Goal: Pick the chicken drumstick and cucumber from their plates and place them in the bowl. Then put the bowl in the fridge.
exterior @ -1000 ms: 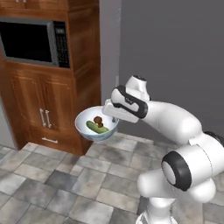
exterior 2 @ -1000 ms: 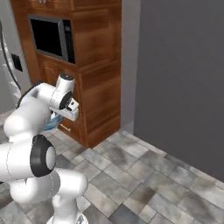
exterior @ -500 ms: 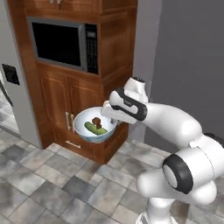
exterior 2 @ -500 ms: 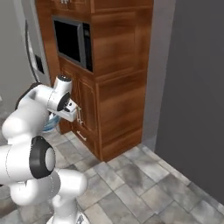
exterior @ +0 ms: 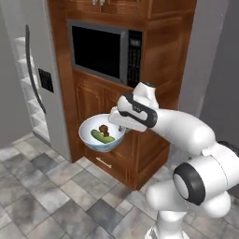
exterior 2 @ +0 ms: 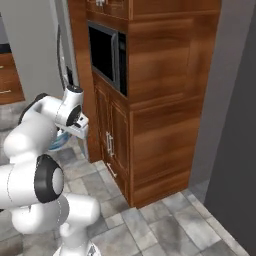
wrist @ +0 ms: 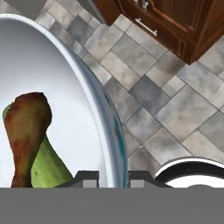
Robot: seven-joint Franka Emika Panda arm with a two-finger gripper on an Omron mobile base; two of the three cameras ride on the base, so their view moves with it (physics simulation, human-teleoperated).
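The pincer (wrist: 113, 177) is clamped on the bowl (exterior: 101, 134) rim — inside, just beside it, the chicken drumstick (wrist: 27, 131) lies over the cucumber (wrist: 48, 164).

bowl (exterior: 101, 136): white inside, blue-grey outside, upright, held in the air before the wood cabinet
drumstick (exterior: 103, 129): reddish-brown, in bowl, lying on the cucumber
cucumber (exterior: 101, 137): green oblong, flat in bowl
fridge (exterior: 25, 84): grey, far left, dark handle
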